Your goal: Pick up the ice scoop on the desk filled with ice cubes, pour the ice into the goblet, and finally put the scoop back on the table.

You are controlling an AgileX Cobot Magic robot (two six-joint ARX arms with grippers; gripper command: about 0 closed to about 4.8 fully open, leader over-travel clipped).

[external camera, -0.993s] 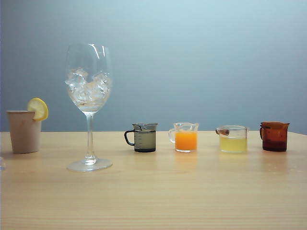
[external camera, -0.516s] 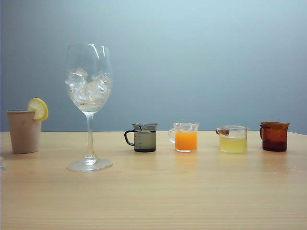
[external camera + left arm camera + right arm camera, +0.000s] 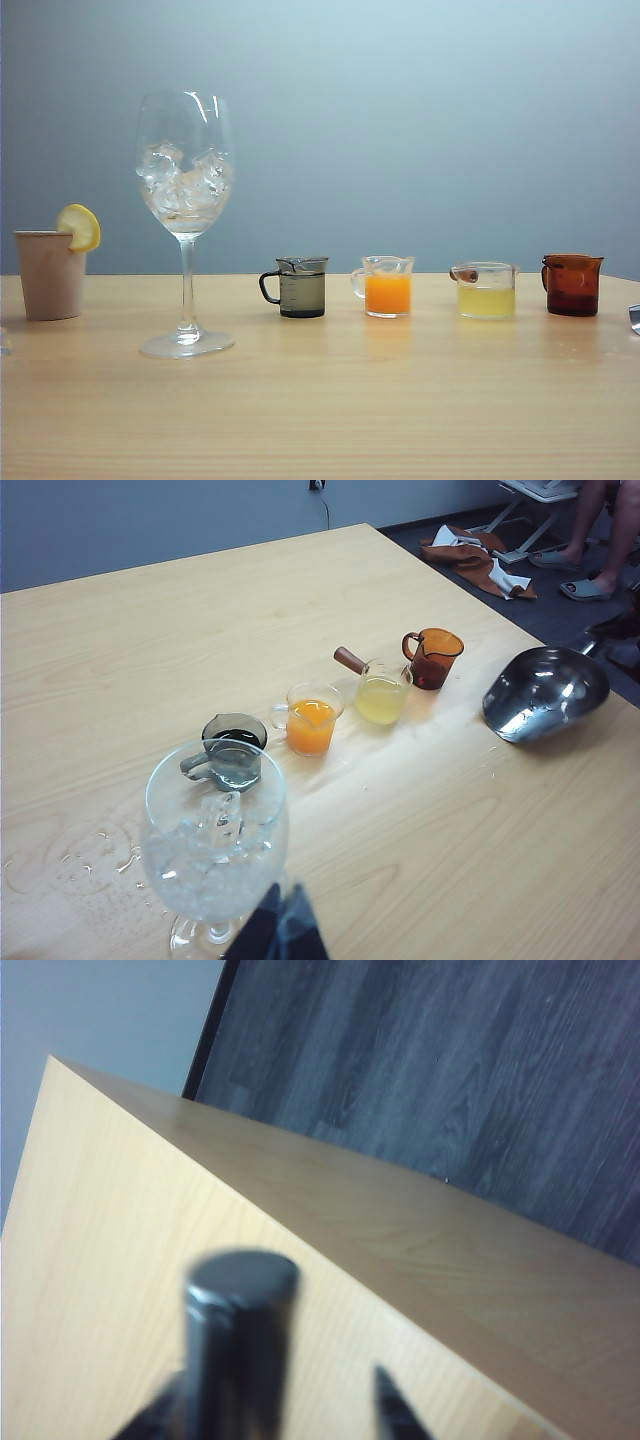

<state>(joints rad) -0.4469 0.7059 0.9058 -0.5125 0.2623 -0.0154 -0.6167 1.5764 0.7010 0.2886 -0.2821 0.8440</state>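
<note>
The goblet [image 3: 186,215] stands upright on the left of the desk [image 3: 330,400], its bowl holding ice cubes [image 3: 185,180]. In the left wrist view the goblet [image 3: 215,830] is right in front of my left gripper [image 3: 281,928], which is shut and holds nothing. The ice scoop [image 3: 545,692] lies on the desk near its right edge, its bowl empty and shiny. Only a silver sliver of the ice scoop [image 3: 634,318] shows in the exterior view. My right gripper [image 3: 270,1410] is open around the scoop's dark handle [image 3: 240,1320], with a clear gap to one fingertip [image 3: 392,1405].
A beige cup with a lemon slice [image 3: 50,272] stands far left. Right of the goblet is a row of small jugs: grey [image 3: 300,288], orange [image 3: 388,287], yellow [image 3: 486,291], amber [image 3: 572,285]. Water drops [image 3: 90,845] lie beside the goblet. The desk edge [image 3: 60,1065] is near the scoop.
A silver sliver of the scoop has appeared at the right edge of the exterior view. The goblet, the cup and the jugs have not moved.
</note>
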